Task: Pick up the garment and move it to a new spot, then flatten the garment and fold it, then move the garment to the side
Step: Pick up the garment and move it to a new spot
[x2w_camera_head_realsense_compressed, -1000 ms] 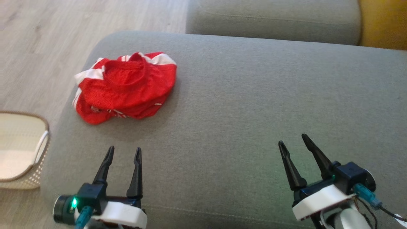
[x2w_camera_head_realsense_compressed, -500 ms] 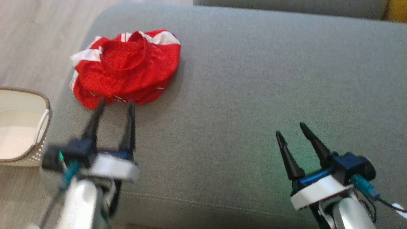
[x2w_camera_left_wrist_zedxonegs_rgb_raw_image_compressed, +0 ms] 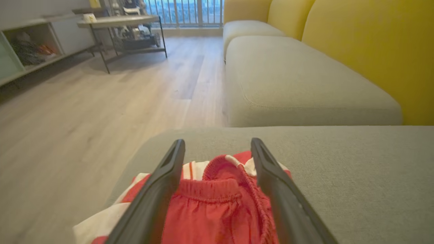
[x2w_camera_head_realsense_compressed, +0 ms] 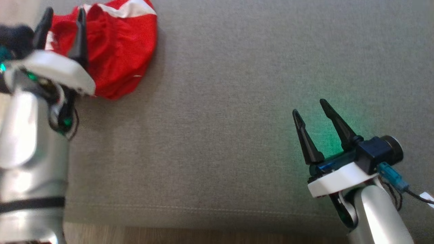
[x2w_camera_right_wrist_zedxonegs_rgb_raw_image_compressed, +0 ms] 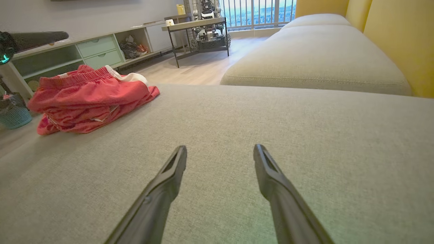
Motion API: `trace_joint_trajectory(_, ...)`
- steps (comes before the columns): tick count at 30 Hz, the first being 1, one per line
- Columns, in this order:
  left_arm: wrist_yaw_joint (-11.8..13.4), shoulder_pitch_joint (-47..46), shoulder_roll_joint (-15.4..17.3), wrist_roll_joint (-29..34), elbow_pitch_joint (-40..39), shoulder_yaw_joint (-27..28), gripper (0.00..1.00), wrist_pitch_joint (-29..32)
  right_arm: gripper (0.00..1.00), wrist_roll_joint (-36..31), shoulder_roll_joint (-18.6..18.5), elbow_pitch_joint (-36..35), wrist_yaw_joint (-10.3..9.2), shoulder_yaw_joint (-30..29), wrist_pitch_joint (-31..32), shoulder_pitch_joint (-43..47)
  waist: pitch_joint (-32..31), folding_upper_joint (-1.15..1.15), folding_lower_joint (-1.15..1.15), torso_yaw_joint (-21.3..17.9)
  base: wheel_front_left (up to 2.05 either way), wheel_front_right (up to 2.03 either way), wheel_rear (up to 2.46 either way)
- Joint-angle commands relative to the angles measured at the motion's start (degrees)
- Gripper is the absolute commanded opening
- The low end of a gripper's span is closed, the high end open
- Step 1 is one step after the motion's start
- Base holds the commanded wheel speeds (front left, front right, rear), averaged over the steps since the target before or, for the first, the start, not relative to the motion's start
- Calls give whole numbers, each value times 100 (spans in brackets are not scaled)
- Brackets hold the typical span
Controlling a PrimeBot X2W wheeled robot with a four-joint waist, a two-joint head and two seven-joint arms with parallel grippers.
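The jaws of the left gripper (x2w_camera_left_wrist_zedxonegs_rgb_raw_image_compressed: 217, 142) are being held wide apart, with nothing clamped between them. The red garment (x2w_camera_left_wrist_zedxonegs_rgb_raw_image_compressed: 210, 210), striped with white, is being straddled by the two dark fingers. Its gathered waistband is lying in the gap between them, and crumpled cloth is being covered on either side. Whether the fingers are pressing on the cloth cannot be told.

The jaws of the right gripper (x2w_camera_head_realsense_compressed: 309, 106) are likewise being held spread and empty, over the bare grey sofa cushion (x2w_camera_head_realsense_compressed: 237, 101). The garment is lying well apart from them, ahead and off to their left, bunched in a heap near the cushion's rounded corner. A green glow is being cast on the fabric around the right fingers.

Beyond the left gripper's tips, a second grey cushion (x2w_camera_left_wrist_zedxonegs_rgb_raw_image_compressed: 298, 84) is being shown, backed on the right by yellow upholstery (x2w_camera_left_wrist_zedxonegs_rgb_raw_image_compressed: 373, 51). To the left of those tips, pale wooden floor (x2w_camera_left_wrist_zedxonegs_rgb_raw_image_compressed: 84, 118) is being shown. A metal-legged table (x2w_camera_left_wrist_zedxonegs_rgb_raw_image_compressed: 118, 22) and a low shelf unit (x2w_camera_left_wrist_zedxonegs_rgb_raw_image_compressed: 20, 51) are being shown far ahead.
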Motion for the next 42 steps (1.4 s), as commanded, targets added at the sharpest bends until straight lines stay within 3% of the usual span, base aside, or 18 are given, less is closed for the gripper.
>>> trace_joint_trajectory(1,-14,-240,331,-93,-67,189,100,119,100,-28,-30,-217,-1,157,-54,-123,201,0,-2,-153,0,0,0)
trace_joint_trajectory(8,-52,-986,842,-442,952,-159,100,1195,100,-10,-30,-276,-1,224,-54,-246,461,0,-2,-294,0,0,0)
trace_joint_trajectory(12,-54,-1213,956,-628,1611,-376,100,1647,100,17,-30,-313,-1,298,-54,-334,583,0,-2,-363,0,0,0)
trace_joint_trajectory(18,-55,-1178,953,-906,2044,-667,100,1721,100,5,-30,-352,-1,297,-54,-373,654,0,-2,-350,0,0,0)
trace_joint_trajectory(19,-55,-1171,958,-931,2090,-687,50,1644,100,4,-30,-346,-1,296,-54,-376,649,0,-2,-342,0,0,0)
trace_joint_trajectory(20,-55,-1176,957,-963,2116,-671,8,1491,100,3,-30,-340,-1,294,-54,-377,636,0,-2,-330,0,0,0)
trace_joint_trajectory(21,-55,-1180,962,-978,2158,-653,0,1338,100,5,-30,-333,-1,296,-54,-376,613,0,-2,-318,0,0,0)
trace_joint_trajectory(31,-55,-1212,935,-1154,2231,-743,0,336,100,94,-30,-270,-1,374,-54,-288,152,0,-2,-264,0,0,0)
trace_joint_trajectory(42,-56,-1037,1138,-1630,627,-1173,0,-292,100,302,-30,-241,-1,393,-54,-103,-543,0,-2,-351,0,0,0)
